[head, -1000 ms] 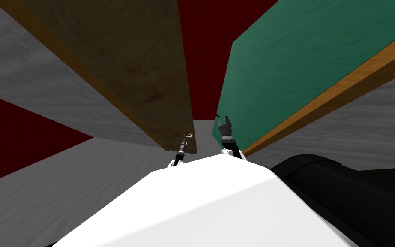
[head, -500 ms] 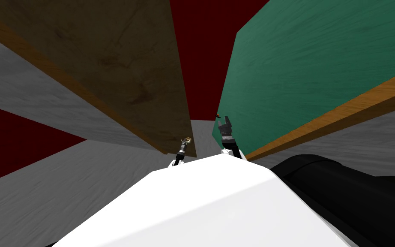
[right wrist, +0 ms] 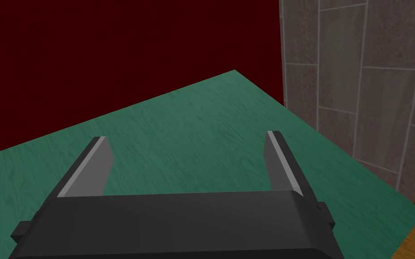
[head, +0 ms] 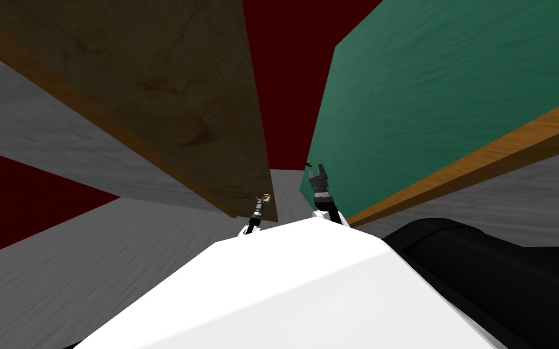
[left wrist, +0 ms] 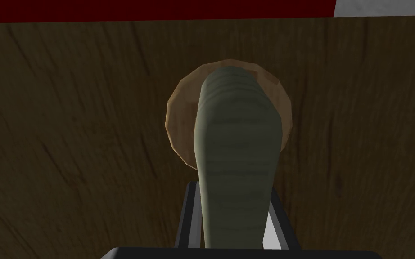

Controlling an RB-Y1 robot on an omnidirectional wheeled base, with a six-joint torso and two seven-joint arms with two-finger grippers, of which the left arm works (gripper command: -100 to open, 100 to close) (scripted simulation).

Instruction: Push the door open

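Up front in the head view, the brown door (head: 181, 109) slants away on the left, its top out of view; a green door (head: 442, 91) stands opposite, dark red wall (head: 284, 73) between them. The left gripper (head: 264, 198) sits tiny at the brown door's edge, its jaws too small to read there; the right gripper (head: 319, 174) hangs beside the green door. Left wrist view: the handle (left wrist: 236, 171) hides much of its round plate (left wrist: 179, 117), and the fingers show on either side of it. Right wrist view: the jaws stand wide, holding nothing, over the green door.
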